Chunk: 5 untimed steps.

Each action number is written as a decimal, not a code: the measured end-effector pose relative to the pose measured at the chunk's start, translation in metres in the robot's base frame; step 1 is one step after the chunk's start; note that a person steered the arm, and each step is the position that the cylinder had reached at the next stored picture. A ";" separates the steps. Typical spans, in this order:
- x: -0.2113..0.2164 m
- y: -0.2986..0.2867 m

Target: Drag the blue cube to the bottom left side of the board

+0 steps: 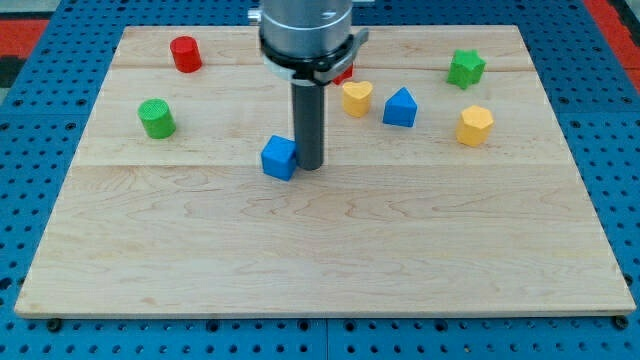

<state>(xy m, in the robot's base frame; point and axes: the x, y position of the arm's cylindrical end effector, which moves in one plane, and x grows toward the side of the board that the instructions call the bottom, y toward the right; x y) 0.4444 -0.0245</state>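
Just left of the board's middle, my tip (310, 165) stands against the right side of the blue cube (279, 157), touching it or nearly so. I carry no jaws to open or close, only the straight dark rod. The cube sits on the wooden board (320, 260), well away from the near left corner, with bare wood lying between them. A green cylinder (156, 118) stands farther off to the left, and a red cylinder (185, 53) rests near the far left edge. Right of the rod, a yellow heart-shaped block (356, 97) and a blue triangular block (400, 107) sit close together. A yellow block (476, 125) of faceted shape lies beyond them, and a green star-shaped block (466, 67) sits near the far right. A red block (345, 74) peeks from behind the arm's housing, its shape hidden.
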 end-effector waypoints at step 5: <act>0.002 -0.063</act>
<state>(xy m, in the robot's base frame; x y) 0.4464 -0.0873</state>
